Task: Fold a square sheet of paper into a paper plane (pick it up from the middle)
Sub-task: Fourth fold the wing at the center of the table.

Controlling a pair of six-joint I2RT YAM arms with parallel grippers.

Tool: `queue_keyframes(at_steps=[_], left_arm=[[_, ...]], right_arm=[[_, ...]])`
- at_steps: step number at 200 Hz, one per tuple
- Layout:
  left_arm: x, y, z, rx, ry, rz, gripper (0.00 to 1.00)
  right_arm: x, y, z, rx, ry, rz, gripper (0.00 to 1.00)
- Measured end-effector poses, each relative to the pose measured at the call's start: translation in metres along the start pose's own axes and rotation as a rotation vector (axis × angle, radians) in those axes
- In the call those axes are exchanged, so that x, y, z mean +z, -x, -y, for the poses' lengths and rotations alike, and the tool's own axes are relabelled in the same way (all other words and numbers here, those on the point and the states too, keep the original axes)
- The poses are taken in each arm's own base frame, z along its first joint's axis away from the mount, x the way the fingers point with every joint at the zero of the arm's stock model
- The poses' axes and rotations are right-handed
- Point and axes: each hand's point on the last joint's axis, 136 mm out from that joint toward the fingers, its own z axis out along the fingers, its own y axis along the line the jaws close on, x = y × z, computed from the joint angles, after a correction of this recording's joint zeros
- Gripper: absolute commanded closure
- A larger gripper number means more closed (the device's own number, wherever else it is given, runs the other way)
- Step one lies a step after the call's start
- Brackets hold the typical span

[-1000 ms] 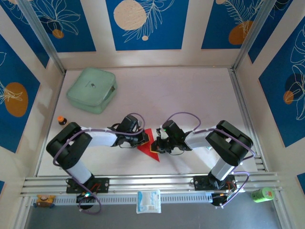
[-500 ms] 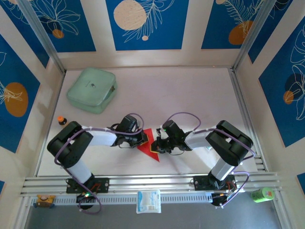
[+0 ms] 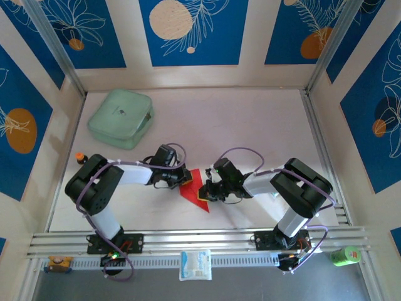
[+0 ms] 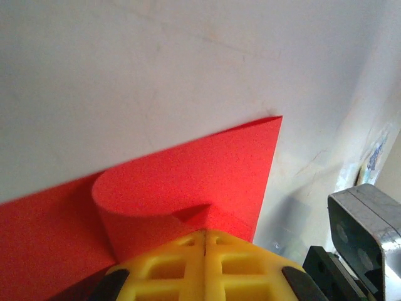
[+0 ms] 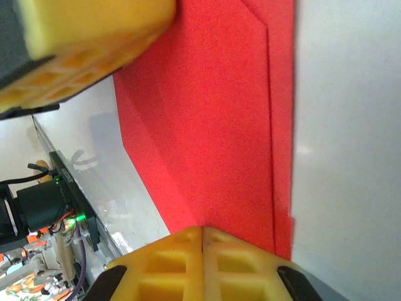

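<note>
Mint-green case [image 3: 121,118] far left on tabletop [image 3: 263,125]. Left tool [image 3: 185,180] fingers pressed together, pinching a curled-up flap of the red sheet of paper [image 3: 195,190]. Sheet is folded to a pointed shape, lying near centre between the two tools. Right tool [image 3: 205,191] closed, tips at sheet's right edge; can't tell if it pinches it.

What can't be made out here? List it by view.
- Top view: the bright red folded paper sheet is partly covered by the left pincer and right pincer; its folds are too small to read.
- Left wrist view: the yellow fingers hide the pinch point.
- Right wrist view: grip or mere press on the paper, hidden under its fingers.
- Top view: small orange-capped item, too small to identify.
</note>
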Motion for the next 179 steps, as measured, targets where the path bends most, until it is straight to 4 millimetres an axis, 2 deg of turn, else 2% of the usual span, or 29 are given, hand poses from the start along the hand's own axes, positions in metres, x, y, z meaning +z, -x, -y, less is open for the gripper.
queue_keyframes(at_steps=[51,93,115,153,179], left_arm=[[-0.009,0.027,-0.007,-0.018,-0.002,0.046,0.95],[-0.022,0.059,-0.017,-0.014,0.033,0.132,0.95],[-0.024,0.063,-0.02,-0.001,0.035,0.139,0.94],[-0.029,0.065,-0.02,0.011,0.045,0.153,0.88],[-0.05,0.07,-0.003,0.034,0.021,0.207,0.83]], right_arm=[[0.0,0.0,0.0,0.002,0.005,-0.004,1.0],[0.0,0.0,0.0,0.002,0.006,-0.004,1.0],[0.0,0.0,0.0,0.002,0.006,-0.004,1.0],[0.0,0.0,-0.001,-0.001,0.008,-0.006,1.0],[0.0,0.0,-0.001,-0.001,0.004,-0.009,1.0]])
